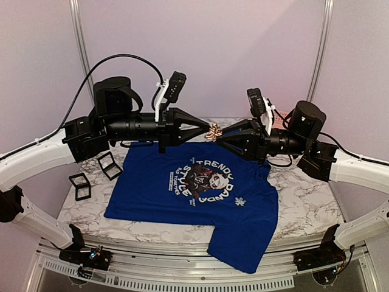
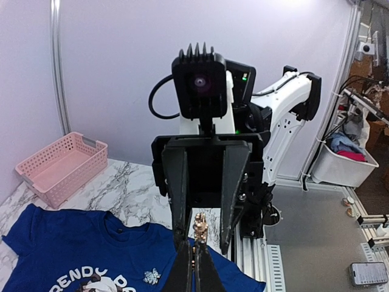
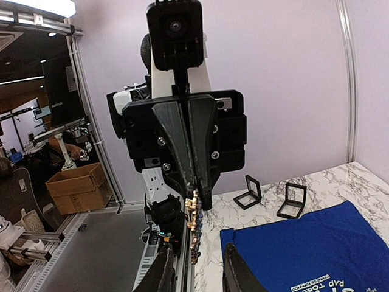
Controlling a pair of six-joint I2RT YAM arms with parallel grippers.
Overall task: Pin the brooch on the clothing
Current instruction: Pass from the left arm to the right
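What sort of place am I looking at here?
Probably a robot test booth in a workshop: plain lilac partition walls, a marble-patterned tabletop on an aluminium rail frame, and a brown cardboard box in the room beyond.

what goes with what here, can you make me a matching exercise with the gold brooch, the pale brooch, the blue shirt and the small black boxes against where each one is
Things
1. gold brooch
2. pale brooch
3. blue shirt
4. small black boxes

Places
a. spread out on the marble table
b. lying on the front of the shirt
c. up in the air, pinched by the left gripper
d. on the marble beside the shirt's bottom hem

Pairs: 1-c, 2-b, 3-a, 4-d
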